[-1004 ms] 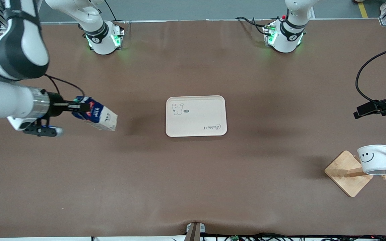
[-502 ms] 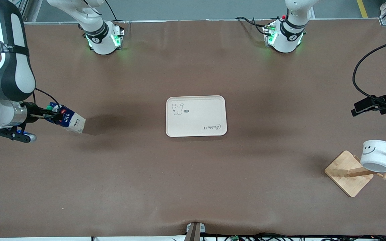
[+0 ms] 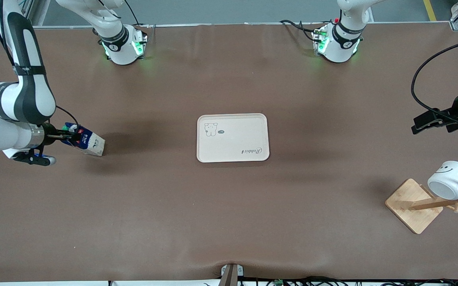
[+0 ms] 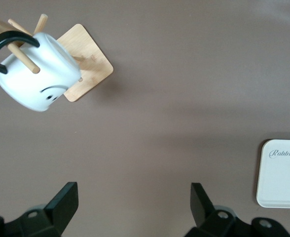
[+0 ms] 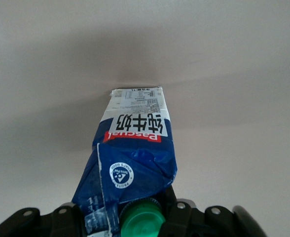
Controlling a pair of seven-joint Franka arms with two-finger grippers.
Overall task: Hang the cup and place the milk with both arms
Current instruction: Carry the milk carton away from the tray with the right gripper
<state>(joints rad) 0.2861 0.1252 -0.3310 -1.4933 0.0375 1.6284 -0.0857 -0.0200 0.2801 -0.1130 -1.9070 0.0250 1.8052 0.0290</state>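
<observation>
While tilted steeply on the brown surface (image 3: 229, 222) toward the right arm's end, the milk (image 3: 87, 143) sits clamped at its blue gabled top between the fingers (image 5: 177, 217) of the right gripper (image 3: 66, 138). Swung out and down over the last second, away from the tray (image 3: 233, 137), and now low enough that the white base appears to meet the surface, though contact cannot be told for sure. Means, by judgement, the carton is not heading for the tray yet; still to be carried well across toward the middle, or stood upright where it is. Seen from the right wrist: green cap just between the fingers, printed white end pointing away from them, carton body creased where gripped.

At the middle, the cream tray bare, well apart from both task things.

Toward the left arm's end, the cup (image 3: 448, 184) hanging by its black handle on a peg of the wooden rack (image 3: 414, 205), tipped more steeply than a second ago, closed base turned down and toward the front camera. Hanging looks done. Left gripper (image 3: 431, 122) over the bare surface near the rack, fingers (image 4: 63, 202) spread wide and empty, cup well clear of them and farther off in the left wrist view.
</observation>
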